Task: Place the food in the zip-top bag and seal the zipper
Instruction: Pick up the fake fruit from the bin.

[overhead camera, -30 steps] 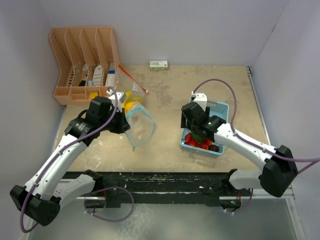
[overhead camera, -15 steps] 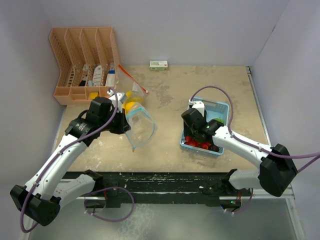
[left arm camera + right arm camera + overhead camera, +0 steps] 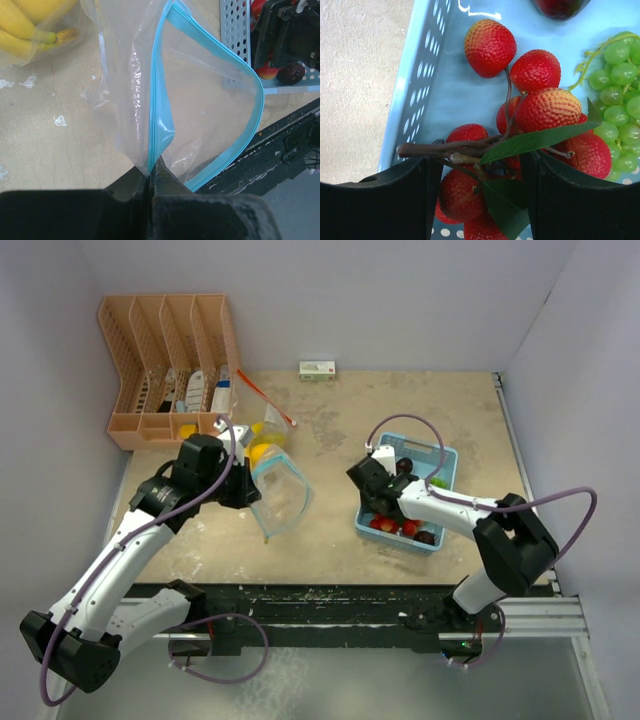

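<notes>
The clear zip-top bag with a blue zipper lies left of centre, mouth gaping. My left gripper is shut on the zipper edge. The light-blue basket holds a bunch of red lychee-like fruits on a brown twig with green leaves, green grapes and a dark purple fruit. My right gripper is down in the basket, open, its jaws standing either side of the red bunch. Yellow bananas lie in plastic beside the bag.
An orange rack with small items stands at the back left. A small white and green box lies at the back wall. The basket wall is close to my right gripper's left finger. A dark rail runs along the near edge.
My right gripper has dropped lower into the basket, over the red bunch. The left arm and the bag have not moved.
</notes>
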